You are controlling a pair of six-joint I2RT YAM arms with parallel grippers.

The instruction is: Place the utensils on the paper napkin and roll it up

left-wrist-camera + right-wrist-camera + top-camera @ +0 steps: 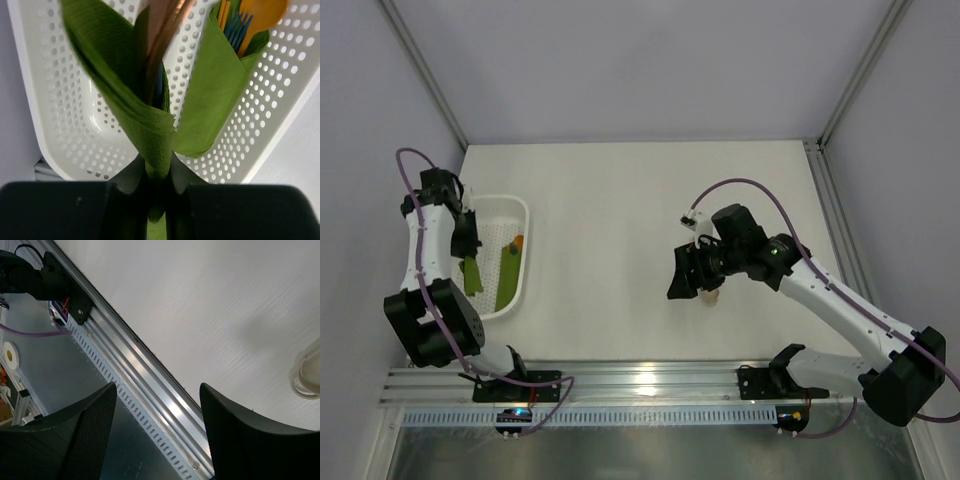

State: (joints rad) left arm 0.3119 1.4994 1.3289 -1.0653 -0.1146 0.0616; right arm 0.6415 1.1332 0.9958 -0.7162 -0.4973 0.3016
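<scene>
**Black left gripper pinches the rolled paper napkin over the white basket**

Closest to the left wrist camera, the left gripper's two dark fingers press together on the lower end of the olive-green paper napkin. It is wrapped into a cone-like roll that widens away from the jaws. The copper-brown utensils stick out of its open upper end; their tips are blurred and cut off by the frame edge. Behind the roll lies the perforated basket. Whether the roll touches the basket floor cannot be told.

Just beside it, to the right in this view, a second green roll rests against the basket wall. An orange spoon and a blue fork poke out of its top.

From above, the held roll sits at the basket's left side, under the left gripper, with the second roll along the right side of the basket, which stands at the left edge of the table.

Well apart, the right gripper hangs over the table's near right part. Its jaws are spread wide with nothing between them. A pale beige piece lies on the table just beside it. The right wrist view shows the aluminium rail at the table's near edge between the parted fingers.
</scene>
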